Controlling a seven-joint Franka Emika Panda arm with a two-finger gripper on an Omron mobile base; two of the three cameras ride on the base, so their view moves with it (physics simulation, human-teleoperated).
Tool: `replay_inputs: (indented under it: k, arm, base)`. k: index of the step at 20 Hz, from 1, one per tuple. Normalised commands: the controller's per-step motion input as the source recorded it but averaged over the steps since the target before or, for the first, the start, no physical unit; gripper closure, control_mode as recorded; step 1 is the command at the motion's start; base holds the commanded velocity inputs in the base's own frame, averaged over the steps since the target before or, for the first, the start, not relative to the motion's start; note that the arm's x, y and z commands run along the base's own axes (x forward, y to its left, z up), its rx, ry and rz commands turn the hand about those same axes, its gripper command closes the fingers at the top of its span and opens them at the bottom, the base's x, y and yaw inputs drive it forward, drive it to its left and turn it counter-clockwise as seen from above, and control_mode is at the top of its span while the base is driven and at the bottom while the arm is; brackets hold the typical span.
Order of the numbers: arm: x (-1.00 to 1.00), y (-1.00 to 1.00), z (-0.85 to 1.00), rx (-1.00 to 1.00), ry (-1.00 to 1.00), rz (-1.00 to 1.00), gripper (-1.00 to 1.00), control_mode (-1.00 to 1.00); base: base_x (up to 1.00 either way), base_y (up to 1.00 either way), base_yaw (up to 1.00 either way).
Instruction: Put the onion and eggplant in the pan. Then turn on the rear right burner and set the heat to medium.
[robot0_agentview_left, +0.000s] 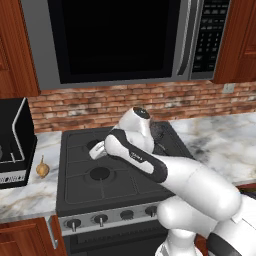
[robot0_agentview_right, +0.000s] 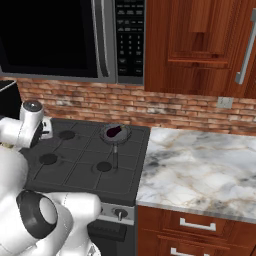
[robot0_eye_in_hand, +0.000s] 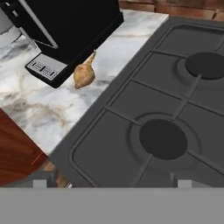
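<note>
The tan onion (robot0_agentview_left: 42, 168) (robot0_eye_in_hand: 84, 74) lies on the marble counter left of the stove, next to a black appliance. The dark eggplant (robot0_agentview_right: 115, 131) lies inside the small grey pan (robot0_agentview_right: 116, 134), which sits over the rear right burner and hides it; the pan's handle (robot0_agentview_right: 115, 156) points toward the front. From the left base view the arm covers most of the pan (robot0_agentview_left: 159, 133). My gripper (robot0_agentview_left: 96, 151) (robot0_eye_in_hand: 111, 183) hovers above the stove's left burners, open and holding nothing, with the onion off toward the counter side.
A black appliance (robot0_agentview_left: 12, 145) (robot0_eye_in_hand: 65, 26) stands on the left counter close to the left of the onion. Control knobs (robot0_agentview_left: 101, 219) (robot0_agentview_right: 120, 213) line the stove's front. A microwave (robot0_agentview_left: 115, 35) hangs above. Marble counter (robot0_agentview_right: 200, 165) stretches to the right of the stove.
</note>
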Motion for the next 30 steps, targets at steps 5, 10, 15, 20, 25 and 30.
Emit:
replay_inputs:
  k: [5,10,15,20,25,30]
  arm:
    - [0.26,0.77,-0.06,-0.07,0.25,0.0,-1.0,-1.0]
    - [0.22,0.35,-0.26,0.0,0.06,0.0,-1.0,-1.0]
    - [0.07,0.24,-0.4,0.0,-0.02,0.0,-1.0,-1.0]
    - [0.27,0.4,-0.44,0.0,0.0,0.0,-1.0,-1.0]
    - [0.34,0.58,-0.05,0.0,0.02,0.0,-1.0,-1.0]
    - [0.33,0.48,0.0,0.0,0.01,0.0,-1.0,-1.0]
  base:
    - [0.0,0.0,0.0]
    - [0.0,0.0,0.0]
    - [0.0,0.0,0.0]
    - [0.0,0.0,0.0]
    - [0.0,0.0,0.0]
    - [0.0,0.0,0.0]
